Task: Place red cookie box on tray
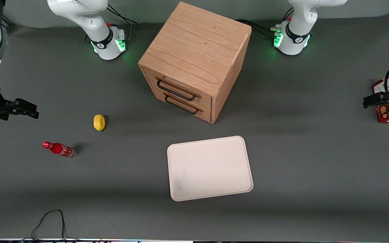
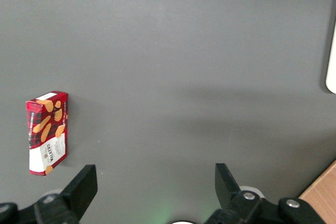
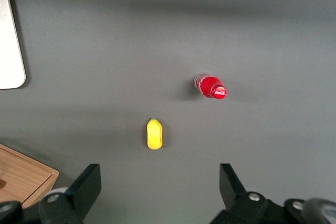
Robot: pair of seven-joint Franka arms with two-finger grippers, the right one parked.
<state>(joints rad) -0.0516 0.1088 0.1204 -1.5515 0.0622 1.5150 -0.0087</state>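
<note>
I have the left gripper (image 2: 152, 192) hanging above bare mat with its fingers spread wide and nothing between them — in the front view it sits at the working arm's end of the table, right at the edge of the picture. The red cookie box (image 2: 47, 132) lies flat on the mat, face up, its white label panel and biscuit pictures showing; from the front I see only part of it, since the gripper's body and a cable cross in front of it. It rests close to that end edge of the table, well apart from the tray (image 1: 209, 167), which lies near the middle of the table toward the edge nearest the front camera, in front of the wooden cabinet (image 1: 194, 60) and its drawers. The tray is bare. I judge the box to be light, a thin card carton — stiff enough along its edges but likely to dent if squeezed on its broad face, with fragile contents inside. The printed card looks smooth, so it may slip under a loose pinch. I would come down over its middle and close across the short width, pads on the two long side edges, firmly but not hard. The gripper is not yet over the box; it stands off to one side of it.
</note>
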